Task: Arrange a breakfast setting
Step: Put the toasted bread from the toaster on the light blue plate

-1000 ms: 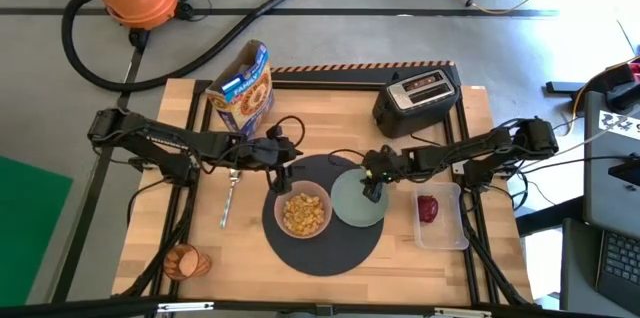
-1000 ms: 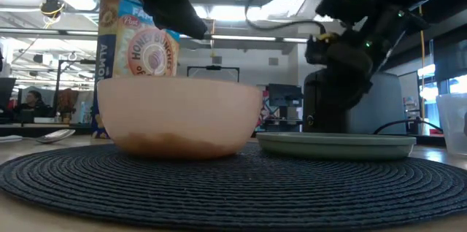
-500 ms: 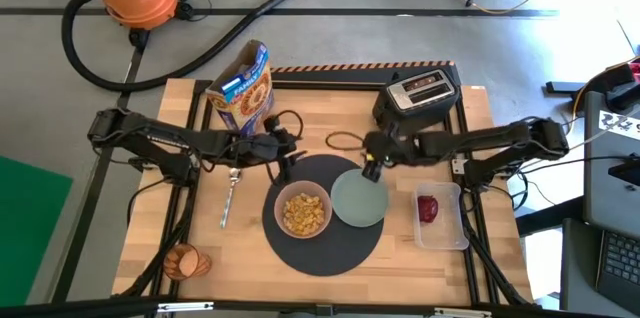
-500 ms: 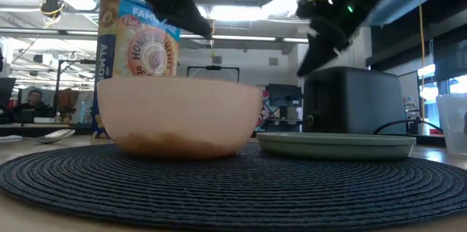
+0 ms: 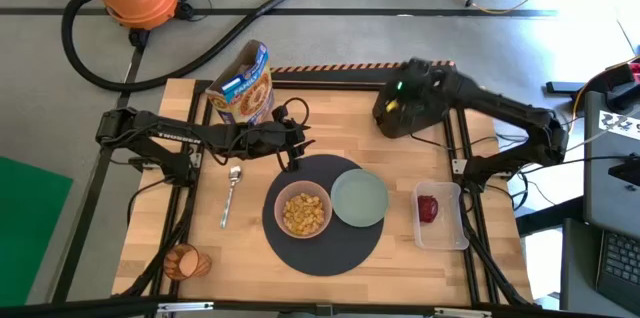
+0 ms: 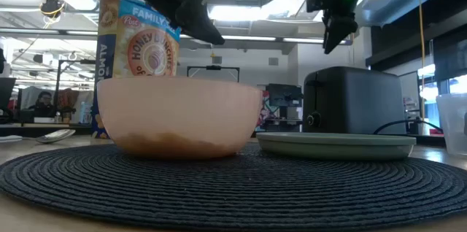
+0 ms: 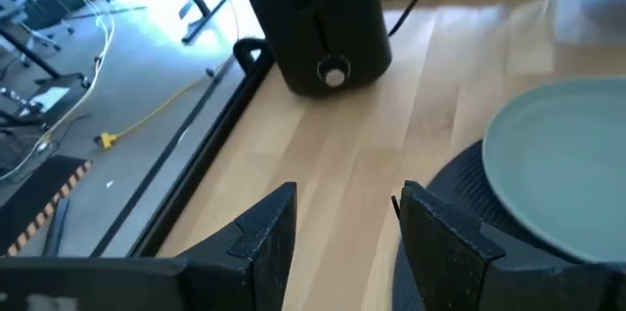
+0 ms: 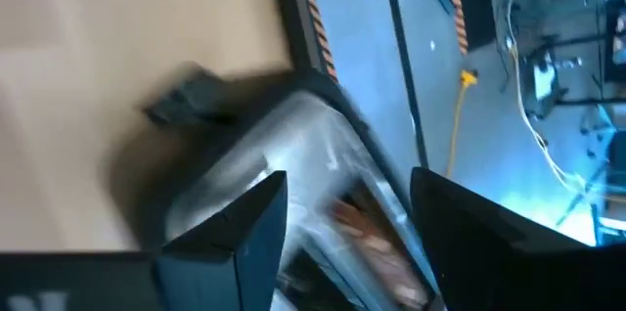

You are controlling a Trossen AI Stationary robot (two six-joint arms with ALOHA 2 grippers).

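landmark: the large round dark-grey mat (image 5: 325, 220), lying on the wooden table (image 5: 320, 123).

- pink bowl (image 5: 303, 212) sits on the mat's left part, with cereal inside. pale green plate (image 5: 359, 199) rests on the mat's right part, its edge reaching past the mat rim, just beside the bowl. plate is bare.
- metal spoon (image 5: 229, 194) lies on the wood left of the mat, apart from it.
- red apple (image 5: 428, 208) sits in a clear tub (image 5: 441, 217) right of the mat.
- orange translucent cup (image 5: 187, 261) lies well off to the mat's near left, by the table corner.
- black toaster (image 5: 415, 106) stands beyond the mat to the far right; the right wrist view shows a toast slice (image 8: 377, 243) in its slot.
- cereal box (image 5: 243, 88) stands beyond the mat to the far left.
- left gripper (image 5: 291, 157) hangs at the mat's far left rim, fingers parted, nothing between them; its wrist view shows bare wood in the gap.
- right gripper (image 5: 400, 98) is over the toaster, away from the mat, fingers spread and empty, pointing at the slots.
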